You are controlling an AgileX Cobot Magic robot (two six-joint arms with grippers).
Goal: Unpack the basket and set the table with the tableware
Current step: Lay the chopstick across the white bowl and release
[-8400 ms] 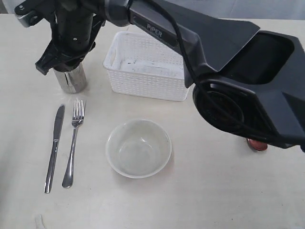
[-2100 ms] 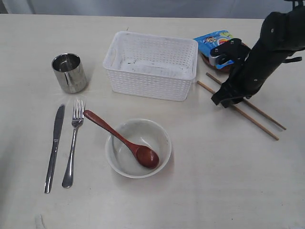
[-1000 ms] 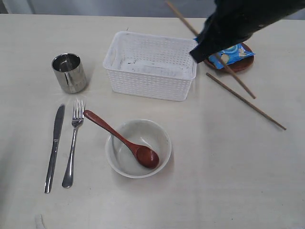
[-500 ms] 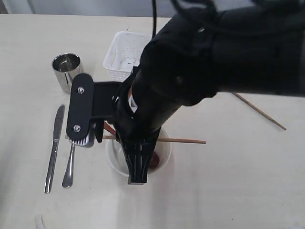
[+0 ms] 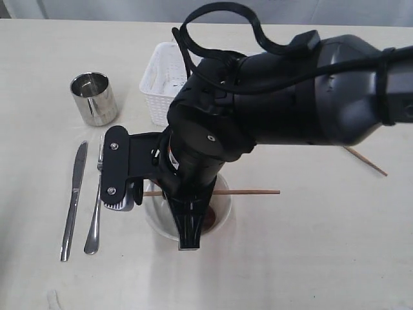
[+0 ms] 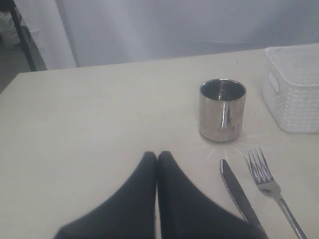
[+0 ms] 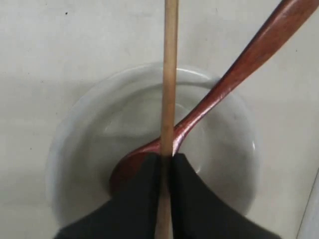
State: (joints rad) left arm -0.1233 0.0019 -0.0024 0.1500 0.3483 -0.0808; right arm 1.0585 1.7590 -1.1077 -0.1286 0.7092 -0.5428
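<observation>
1. Check the right claw (image 7: 167,160): it is pinching one chopstick (image 7: 170,74), held level across the bowl (image 7: 75,144).
2. Note the wooden spoon (image 7: 239,64) resting in that bowl, handle over the rim.
3. Check the left claw (image 6: 157,158): pressed together, empty, the surface (image 6: 75,124) beneath it.
4. Locate the steel cup (image 6: 222,109), knife (image 6: 237,191) and fork (image 6: 266,181) nearby, with the basket (image 5: 160,97) beside the cup.
5. Find the second chopstick (image 5: 369,163) lying well apart.

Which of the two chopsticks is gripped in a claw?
The chopstick stretched across the bowl, pinched by the right claw; the other chopstick lies free on the table beyond the arm.
</observation>
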